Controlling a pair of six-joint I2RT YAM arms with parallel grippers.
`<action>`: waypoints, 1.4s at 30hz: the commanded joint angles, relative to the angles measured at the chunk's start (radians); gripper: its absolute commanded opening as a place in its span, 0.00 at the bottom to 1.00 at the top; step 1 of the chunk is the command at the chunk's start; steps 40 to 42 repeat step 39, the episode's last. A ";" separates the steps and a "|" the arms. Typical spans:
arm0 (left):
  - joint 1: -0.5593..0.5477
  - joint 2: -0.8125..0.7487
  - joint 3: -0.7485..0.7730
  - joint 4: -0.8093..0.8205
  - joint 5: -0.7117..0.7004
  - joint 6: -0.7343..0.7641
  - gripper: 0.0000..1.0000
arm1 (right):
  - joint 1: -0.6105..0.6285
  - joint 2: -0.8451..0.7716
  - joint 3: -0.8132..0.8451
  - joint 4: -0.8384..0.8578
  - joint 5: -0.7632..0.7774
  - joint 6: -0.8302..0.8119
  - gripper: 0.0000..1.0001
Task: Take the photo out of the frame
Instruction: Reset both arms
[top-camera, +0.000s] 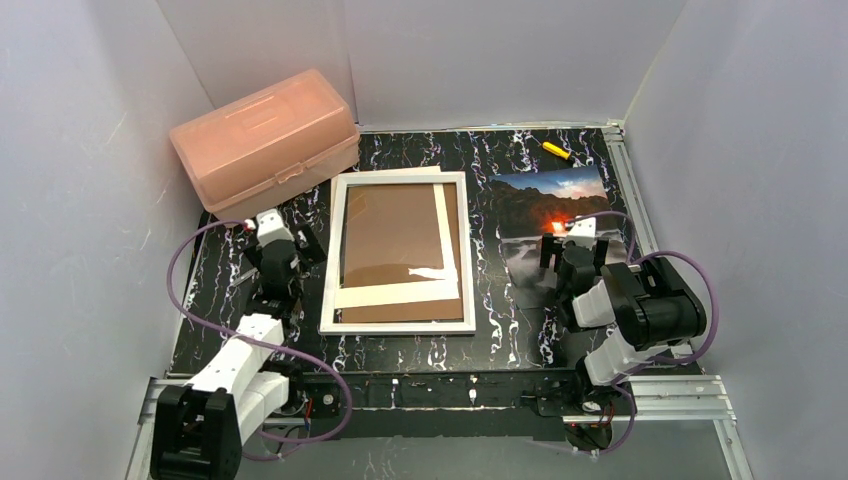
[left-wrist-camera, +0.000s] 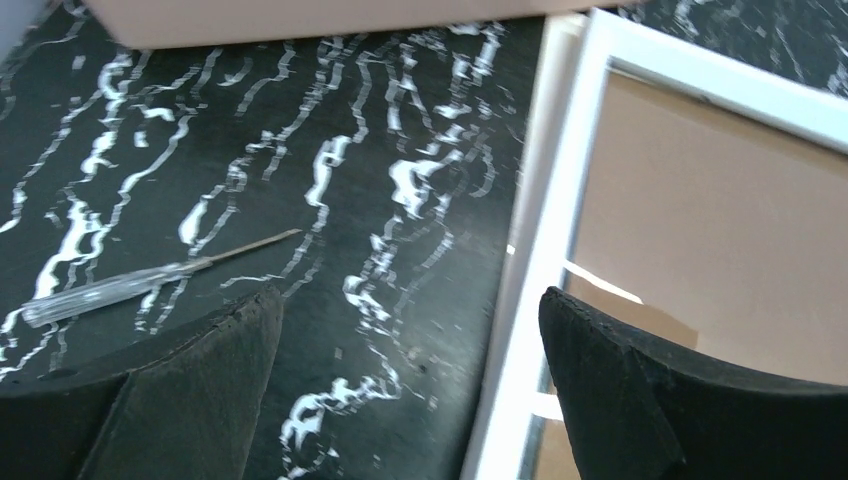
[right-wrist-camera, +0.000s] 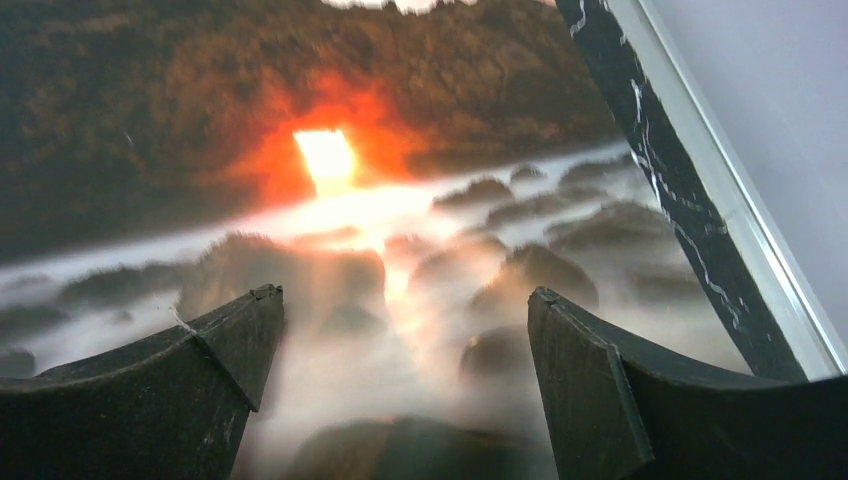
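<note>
The frame (top-camera: 334, 250) lies flat at the table's middle, white border up, with brown board and a white mat showing inside it. The photo (top-camera: 545, 195), a dark rocky landscape with an orange-red sun, lies flat on the table right of the frame, outside it. My right gripper (top-camera: 578, 235) hovers open over the photo's middle; the print (right-wrist-camera: 400, 200) fills the right wrist view between the spread fingers. My left gripper (top-camera: 268, 225) is open beside the frame's left border (left-wrist-camera: 545, 250), with one finger (left-wrist-camera: 640, 390) over the frame's edge. Neither gripper holds anything.
A pink plastic box (top-camera: 262, 140) stands at the back left. A clear-handled screwdriver (left-wrist-camera: 130, 285) lies on the marbled tabletop left of the frame. A yellow-handled tool (top-camera: 556, 150) lies at the back. A metal rail (top-camera: 630, 190) runs along the table's right edge, with white walls around.
</note>
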 joint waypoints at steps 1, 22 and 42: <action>0.107 0.035 -0.060 0.174 0.010 -0.011 0.98 | -0.027 0.004 0.074 0.040 -0.023 0.011 0.99; 0.135 0.550 -0.064 0.693 0.229 0.246 0.98 | -0.039 0.003 0.080 0.012 -0.044 0.023 0.99; 0.135 0.552 -0.061 0.689 0.249 0.253 0.98 | -0.039 0.003 0.081 0.013 -0.042 0.023 0.99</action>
